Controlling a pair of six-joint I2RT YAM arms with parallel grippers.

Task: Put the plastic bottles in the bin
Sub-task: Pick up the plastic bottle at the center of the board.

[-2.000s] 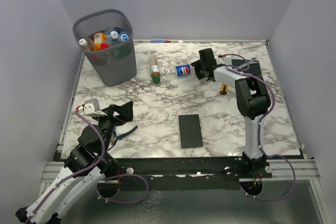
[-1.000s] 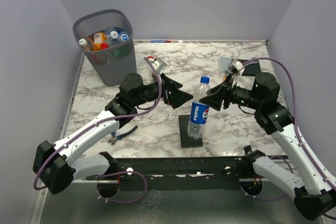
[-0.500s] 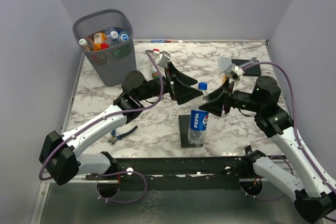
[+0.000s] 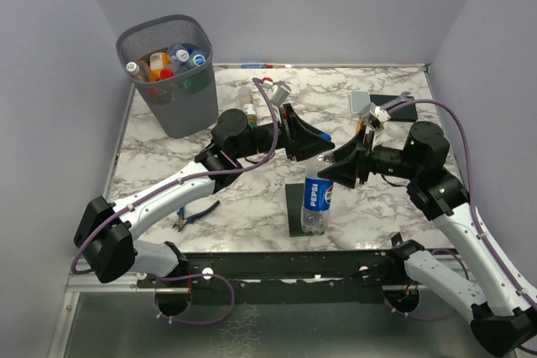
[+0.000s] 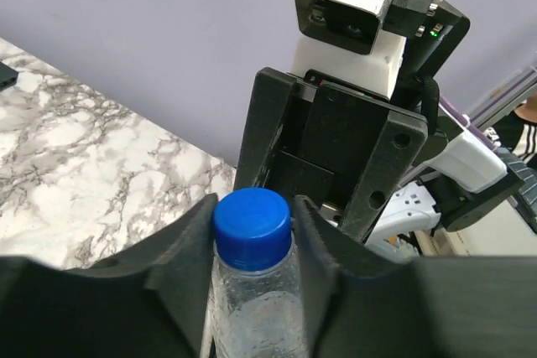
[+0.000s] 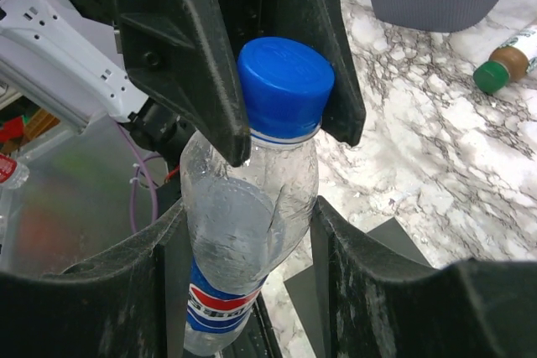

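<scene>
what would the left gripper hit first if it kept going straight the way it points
The bottle: its neck sits right between the left gripper's fingers. Directly behind it, facing back, is the right gripper, probably next in line.

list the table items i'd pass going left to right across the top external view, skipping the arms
mesh bin → amber bottle lying down → upright pepsi bottle → far black slab
</scene>
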